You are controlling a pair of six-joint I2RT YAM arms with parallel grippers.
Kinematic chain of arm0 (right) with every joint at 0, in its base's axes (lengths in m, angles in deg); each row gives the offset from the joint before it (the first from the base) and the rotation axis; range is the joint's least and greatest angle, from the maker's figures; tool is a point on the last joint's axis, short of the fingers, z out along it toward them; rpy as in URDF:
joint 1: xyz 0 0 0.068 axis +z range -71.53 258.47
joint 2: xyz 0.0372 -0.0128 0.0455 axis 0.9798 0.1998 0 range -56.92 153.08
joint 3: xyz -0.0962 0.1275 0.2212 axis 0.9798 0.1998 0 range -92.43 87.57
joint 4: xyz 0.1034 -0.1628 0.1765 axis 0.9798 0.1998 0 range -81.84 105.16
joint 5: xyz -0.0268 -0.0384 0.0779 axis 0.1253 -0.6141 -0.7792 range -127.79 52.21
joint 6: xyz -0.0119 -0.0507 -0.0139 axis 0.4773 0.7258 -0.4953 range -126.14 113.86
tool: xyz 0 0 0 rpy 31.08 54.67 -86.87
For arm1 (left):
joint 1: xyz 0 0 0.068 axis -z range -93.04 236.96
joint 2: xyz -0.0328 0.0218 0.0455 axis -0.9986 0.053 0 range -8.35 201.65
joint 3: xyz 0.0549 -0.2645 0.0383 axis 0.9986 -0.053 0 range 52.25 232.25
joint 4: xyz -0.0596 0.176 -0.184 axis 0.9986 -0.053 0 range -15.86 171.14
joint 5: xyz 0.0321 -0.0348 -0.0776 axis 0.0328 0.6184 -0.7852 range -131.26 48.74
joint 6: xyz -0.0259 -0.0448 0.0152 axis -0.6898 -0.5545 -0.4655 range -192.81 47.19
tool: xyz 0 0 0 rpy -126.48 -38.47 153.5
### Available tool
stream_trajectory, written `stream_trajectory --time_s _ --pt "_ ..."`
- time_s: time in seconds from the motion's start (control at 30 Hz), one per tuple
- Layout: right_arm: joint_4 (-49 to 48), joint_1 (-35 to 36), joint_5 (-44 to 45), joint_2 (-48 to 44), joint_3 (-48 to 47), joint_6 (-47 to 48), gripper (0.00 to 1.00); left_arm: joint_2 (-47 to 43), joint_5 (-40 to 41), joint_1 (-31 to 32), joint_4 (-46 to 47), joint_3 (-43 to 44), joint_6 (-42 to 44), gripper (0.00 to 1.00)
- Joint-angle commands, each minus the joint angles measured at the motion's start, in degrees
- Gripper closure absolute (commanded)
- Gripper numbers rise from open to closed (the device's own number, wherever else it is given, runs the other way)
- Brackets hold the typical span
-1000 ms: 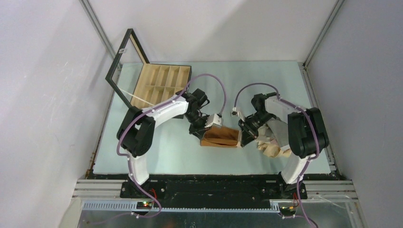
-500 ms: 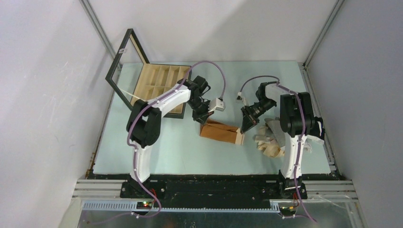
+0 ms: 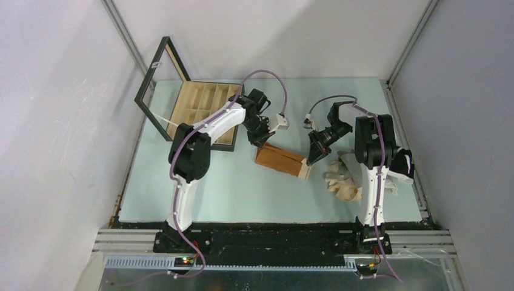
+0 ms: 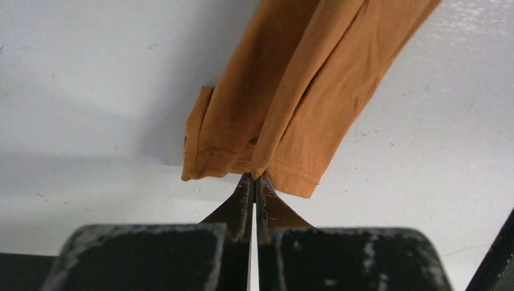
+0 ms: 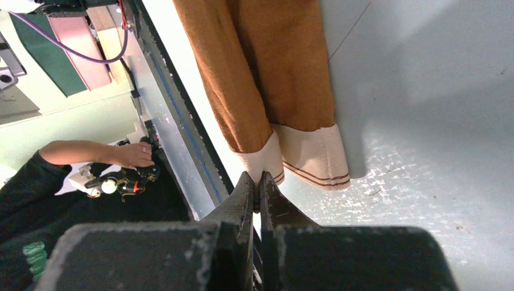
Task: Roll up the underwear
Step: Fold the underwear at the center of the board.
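**Rust-brown pair stretched between both hands, mid-worktop**

Nearest you, on the right side of the worktop (image 3: 230, 188), lies the loose pile of underwear (image 3: 342, 182). You can see beige and grey cloth crumpled together beside the right arm's base, and neither hand touches it.

Just beyond the pile, near the middle of the worktop, the rust-brown underwear (image 3: 280, 160) runs as a folded band from one hand to the other. Its right end lies closer to you than its left end.

Your right hand (image 3: 311, 160) is at the near right end. In the right wrist view its fingers are pressed together (image 5: 259, 182), pinching the edge of the beige waistband (image 5: 315, 157), and the brown cloth (image 5: 267, 73) runs away from the tips.

Your left hand (image 3: 261, 144) is at the far left end. In the left wrist view its fingers are also together (image 4: 254, 182), clamped on a fold of the stitched hem. The garment (image 4: 303, 91) leads up and away from the tips, and a soft shadow lies on the worktop beneath that end.

Farthest off, at the back left, stands the wooden box (image 3: 203, 109) with its compartments showing. Its black-framed lid (image 3: 151, 66) is swung open to the left. The left arm reaches past the box's right edge.
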Motion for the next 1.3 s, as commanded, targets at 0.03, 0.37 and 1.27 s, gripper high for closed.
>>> stream_trajectory --time_s 0.03,0.37,1.27 --pt "1.14 -0.05 -0.02 1.23 -2.33 -2.13 1.0 1.12 4.28 -0.96 3.2 2.8 -5.33 1.0" --pt "-1.59 -0.91 0.7 1.96 -2.32 -6.36 1.0 4.53 3.87 -1.0 5.58 7.81 -12.46 1.0" --pt "-31.42 -5.43 5.97 -36.34 16.12 -16.41 0.01 -23.32 24.45 -2.58 22.72 -6.46 -53.27 0.33"
